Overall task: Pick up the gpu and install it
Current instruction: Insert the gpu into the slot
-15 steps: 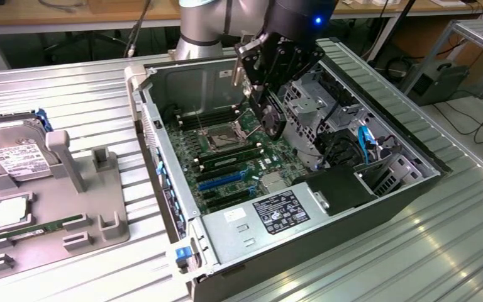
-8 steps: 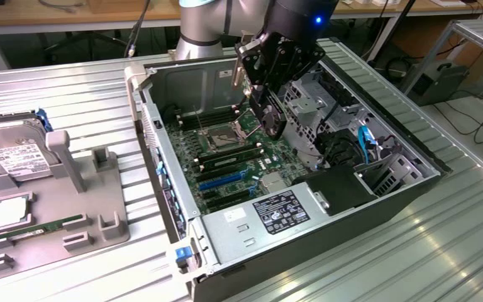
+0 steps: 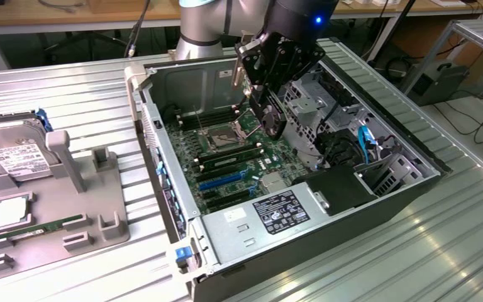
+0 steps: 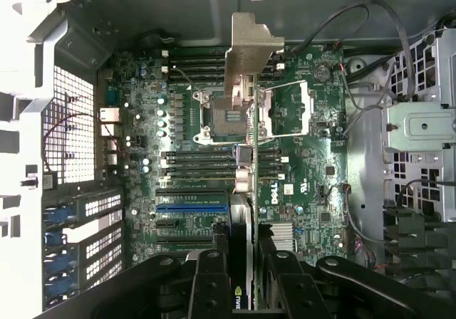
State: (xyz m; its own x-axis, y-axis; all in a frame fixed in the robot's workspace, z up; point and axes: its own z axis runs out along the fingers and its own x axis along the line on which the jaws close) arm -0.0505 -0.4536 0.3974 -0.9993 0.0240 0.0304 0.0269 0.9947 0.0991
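My gripper (image 3: 266, 82) is shut on the gpu (image 3: 269, 118), a thin black card with a round fan, which hangs on edge above the open computer case (image 3: 409, 189). In the wrist view the gpu (image 4: 244, 223) shows edge-on between my two black fingers (image 4: 206, 283), and its silver bracket (image 4: 249, 52) points toward the top of the picture. The card hovers over the green motherboard (image 4: 303, 155), above the processor socket (image 4: 228, 112). The blue and black expansion slots (image 4: 192, 208) lie to one side of the card; in the exterior view these slots (image 3: 221, 181) sit nearer the camera than the card.
A grey holder (image 3: 73, 207) on the exterior view's left carries a silver hard drive (image 3: 11, 154) and a green memory stick (image 3: 36, 228). Inside the case are the power supply (image 3: 279, 211), a metal drive cage (image 3: 309, 104) and loose cables (image 3: 363, 141). Case walls surround the board.
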